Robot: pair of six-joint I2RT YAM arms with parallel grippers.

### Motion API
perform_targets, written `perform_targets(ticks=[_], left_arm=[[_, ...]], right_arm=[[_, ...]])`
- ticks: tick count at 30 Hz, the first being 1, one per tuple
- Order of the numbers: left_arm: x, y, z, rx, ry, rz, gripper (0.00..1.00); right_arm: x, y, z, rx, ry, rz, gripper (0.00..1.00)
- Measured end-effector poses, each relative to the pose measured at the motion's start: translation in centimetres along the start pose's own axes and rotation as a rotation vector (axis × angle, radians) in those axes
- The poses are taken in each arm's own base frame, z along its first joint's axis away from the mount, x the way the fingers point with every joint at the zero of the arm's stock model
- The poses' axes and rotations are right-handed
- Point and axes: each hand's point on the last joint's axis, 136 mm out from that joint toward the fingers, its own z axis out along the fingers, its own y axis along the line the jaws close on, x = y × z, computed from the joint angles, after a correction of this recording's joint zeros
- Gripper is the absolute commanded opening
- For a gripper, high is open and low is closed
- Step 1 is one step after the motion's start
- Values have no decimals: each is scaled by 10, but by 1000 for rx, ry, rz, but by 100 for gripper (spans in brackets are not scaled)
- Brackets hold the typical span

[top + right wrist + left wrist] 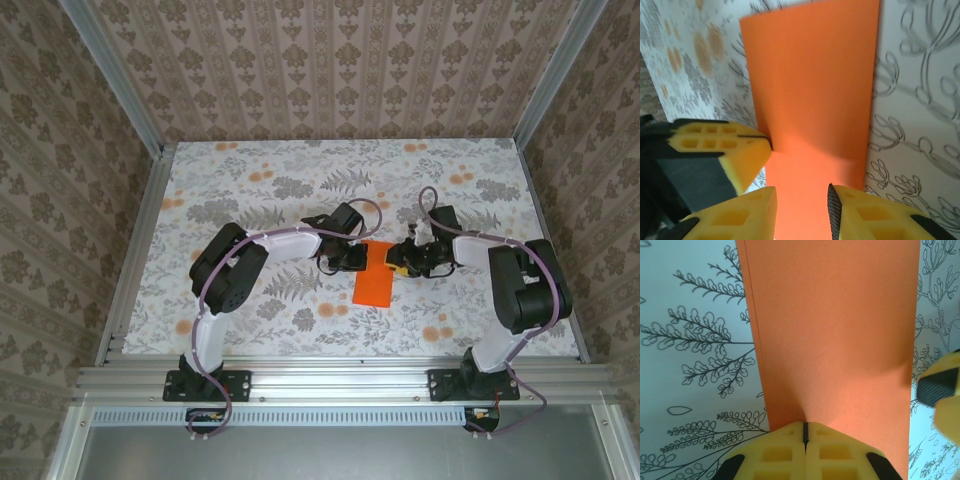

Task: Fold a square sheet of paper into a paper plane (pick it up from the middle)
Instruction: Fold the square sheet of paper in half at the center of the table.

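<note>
The paper point(375, 284) lies mid-table point(480, 300), apparently folded once into a narrow rectangle; no nose or wing folds are made yet. My left gripper point(805, 437) is clamped tight on its edge. My right gripper point(802, 210) is over the paper near the opposite edge, jaws partly open, gripping nothing.

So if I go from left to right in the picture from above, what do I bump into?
left arm → left gripper → orange paper → right gripper → right arm
</note>
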Motion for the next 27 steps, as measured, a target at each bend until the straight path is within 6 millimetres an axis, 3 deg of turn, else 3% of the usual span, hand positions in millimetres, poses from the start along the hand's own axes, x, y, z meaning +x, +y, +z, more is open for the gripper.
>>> perform_targets(ticks=[2,9,16,21,27], left_arm=[[0,0,0,0,0,1,0],[0,0,0,-2,-1,1,0],[0,0,0,-2,-1,1,0],[0,0,0,-2,-1,1,0],[0,0,0,-2,-1,2,0]], right_arm=[[8,-6,6,9,22,10,34],[10,-6,4,15,17,2,34],[34,15,-3,-7,28,-70,35],[57,-4,9,43,79,-39,34],[56,-4,8,36,61,-42,34]])
